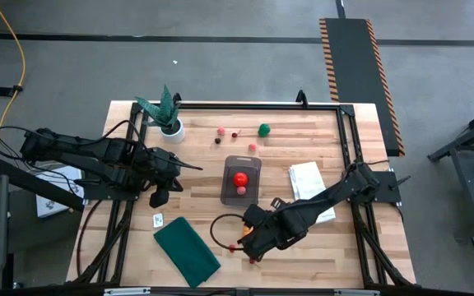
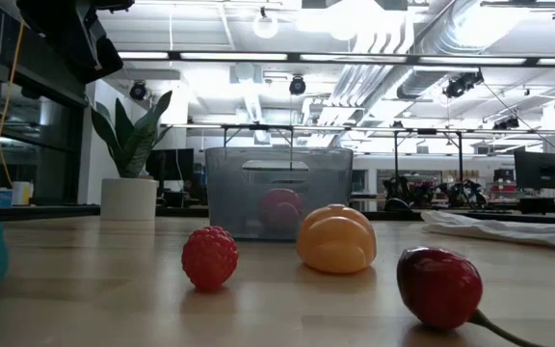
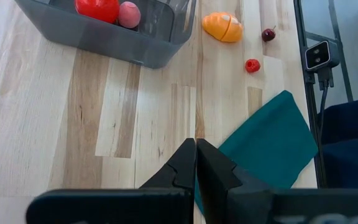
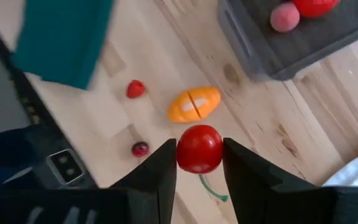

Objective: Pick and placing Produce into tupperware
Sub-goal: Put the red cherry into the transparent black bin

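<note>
Inside tupperware (image 1: 242, 181), red ball (image 1: 240, 178), pink piece (image 1: 240, 191) (touching)

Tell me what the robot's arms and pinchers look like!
Both arms are dark, nearly black, made of chunky jointed pieces with thin black cables looping along them. The left arm and the right arm look the same. The left gripper and the right gripper each end in two flat black fingers that narrow to wedge tips.

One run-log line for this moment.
right end effector: holding red cherry | left end effector: shut, idle | tupperware: red ball, pink piece inside
</note>
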Tool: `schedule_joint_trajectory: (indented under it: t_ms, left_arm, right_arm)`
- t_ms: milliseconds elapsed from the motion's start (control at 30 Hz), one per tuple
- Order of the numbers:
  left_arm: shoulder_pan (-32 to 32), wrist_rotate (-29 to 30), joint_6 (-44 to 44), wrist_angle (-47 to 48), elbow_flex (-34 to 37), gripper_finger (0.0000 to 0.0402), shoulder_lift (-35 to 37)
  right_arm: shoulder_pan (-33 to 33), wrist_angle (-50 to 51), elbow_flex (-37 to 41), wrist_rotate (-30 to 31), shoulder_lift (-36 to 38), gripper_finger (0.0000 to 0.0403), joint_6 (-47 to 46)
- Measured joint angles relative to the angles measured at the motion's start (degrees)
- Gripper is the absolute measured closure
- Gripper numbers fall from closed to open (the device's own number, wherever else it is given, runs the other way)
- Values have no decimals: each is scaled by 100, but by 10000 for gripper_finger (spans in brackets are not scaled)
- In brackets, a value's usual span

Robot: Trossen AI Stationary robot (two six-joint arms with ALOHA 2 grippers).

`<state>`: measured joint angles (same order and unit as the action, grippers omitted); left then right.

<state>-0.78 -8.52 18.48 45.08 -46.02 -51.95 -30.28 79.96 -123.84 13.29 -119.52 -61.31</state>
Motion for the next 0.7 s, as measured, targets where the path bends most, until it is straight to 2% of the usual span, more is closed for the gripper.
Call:
schedule_joint_trajectory:
  t_ms: [233, 367, 700]
  left_arm:
    - [-2, 1, 1, 0, 0, 399, 1]
    - [-2, -1, 0, -4, 0, 399, -1]
    - [-2, -1, 2, -7, 0, 399, -1]
  right_arm:
    - [48, 518, -1140, 74, 39, 295, 397]
    - [138, 280, -755, 93, 598, 295, 465]
    - [442, 372, -777, 324, 1458, 295, 816]
